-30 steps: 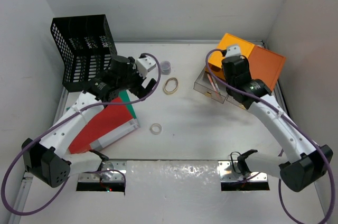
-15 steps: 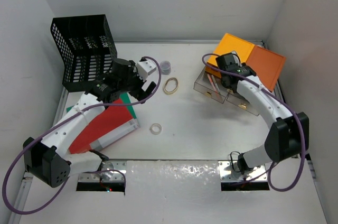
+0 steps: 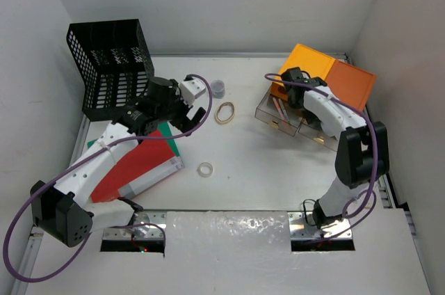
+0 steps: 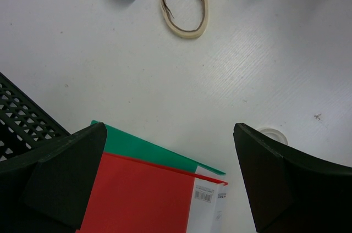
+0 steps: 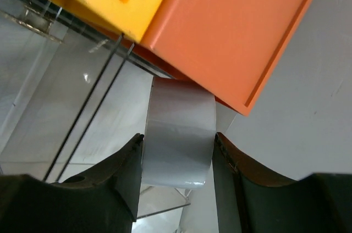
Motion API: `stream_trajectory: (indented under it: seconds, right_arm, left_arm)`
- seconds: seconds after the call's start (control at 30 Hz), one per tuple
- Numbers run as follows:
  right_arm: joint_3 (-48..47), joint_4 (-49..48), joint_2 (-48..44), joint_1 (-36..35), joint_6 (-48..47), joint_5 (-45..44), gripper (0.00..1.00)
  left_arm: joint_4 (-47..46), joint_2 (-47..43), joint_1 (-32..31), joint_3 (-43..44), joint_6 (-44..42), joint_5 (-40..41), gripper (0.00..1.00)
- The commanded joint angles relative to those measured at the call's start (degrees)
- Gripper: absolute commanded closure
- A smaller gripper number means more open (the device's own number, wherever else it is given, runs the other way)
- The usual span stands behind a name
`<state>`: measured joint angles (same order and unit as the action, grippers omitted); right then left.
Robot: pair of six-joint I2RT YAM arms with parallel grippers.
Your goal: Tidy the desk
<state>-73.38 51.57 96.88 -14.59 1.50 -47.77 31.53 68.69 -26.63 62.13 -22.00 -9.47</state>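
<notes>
The desk [image 3: 250, 163] is a white tabletop. My left gripper [image 4: 168, 131] hangs open above the corner of a red folder [image 4: 143, 194] that lies on a green folder [image 4: 154, 150]; nothing is between its fingers. In the top view it [image 3: 186, 113] sits over the folders' far end. My right gripper [image 5: 177, 137] is shut on a grey roll of tape [image 5: 179, 115], held close under the orange drawer box [image 5: 236, 24]. From above, that gripper [image 3: 286, 81] is at the front of the orange boxes [image 3: 327, 76], and the roll is hidden there.
A black mesh rack [image 3: 111, 65] stands at the back left. A beige tape ring [image 3: 224, 112], a small clear jar [image 3: 217, 87] and a small white ring [image 3: 205, 169] lie mid-desk. Clear drawers [image 3: 278, 114] stick out in front of the orange boxes.
My right arm has folded up and lowered its gripper at the front of the orange boxes. The left arm has barely moved.
</notes>
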Motion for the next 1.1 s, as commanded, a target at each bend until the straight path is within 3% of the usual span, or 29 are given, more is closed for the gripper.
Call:
stream_trajectory:
  seconds: [0.0, 0.07, 0.2, 0.33, 0.6, 0.7, 0.83, 0.87, 0.97, 1.07]
  right_arm:
    - [-3.52, 1.34, 1.29, 0.44, 0.35, -0.40, 0.71]
    - [-3.96, 1.34, 1.47, 0.44, 0.44, 1.01, 0.47]
    - [-4.75, 0.90, 0.07, 0.44, 0.61, 4.43, 0.23]
    - [-5.19, 0.81, -1.60, 0.35, 0.44, 8.56, 0.15]
    - [-5.80, -0.24, -4.16, 0.35, -1.06, 16.98, 0.15]
    - [-5.81, -0.42, -4.51, 0.44, -1.06, 19.11, 0.20]
    - [-4.67, -1.12, -6.35, 1.05, -1.06, 20.94, 0.55]
    - [-4.31, -1.91, -6.88, 1.66, -1.06, 22.27, 0.67]
    - [-2.21, -4.36, -8.99, 3.68, -0.45, 30.61, 0.81]
    - [-0.97, -5.43, -9.87, 5.18, 0.08, 33.17, 0.89]
  left_arm:
    - [-2.52, -1.18, -0.17, -0.08, 0.03, 0.94, 0.00]
    - [-2.70, -1.19, -0.17, -0.08, -0.06, 1.39, 0.00]
    - [-2.88, -1.19, -0.17, -0.34, -0.24, 1.48, 0.00]
    - [-3.75, -1.10, -0.17, -0.69, -0.50, 2.09, 0.00]
    - [-3.76, -1.01, -0.17, -0.69, -0.50, 2.44, 0.00]
    - [-3.41, -1.18, -0.09, -0.52, -0.68, 2.53, 0.00]
    - [-3.32, -1.36, -0.17, -0.69, -0.85, 2.79, 0.00]
    - [-3.49, -1.36, -0.09, -0.78, -0.85, 2.80, 0.01]
    - [-3.67, -1.54, -0.17, -1.04, -0.94, 2.80, 0.00]
    - [-3.84, -1.54, -0.17, -1.22, -1.03, 2.97, 0.00]
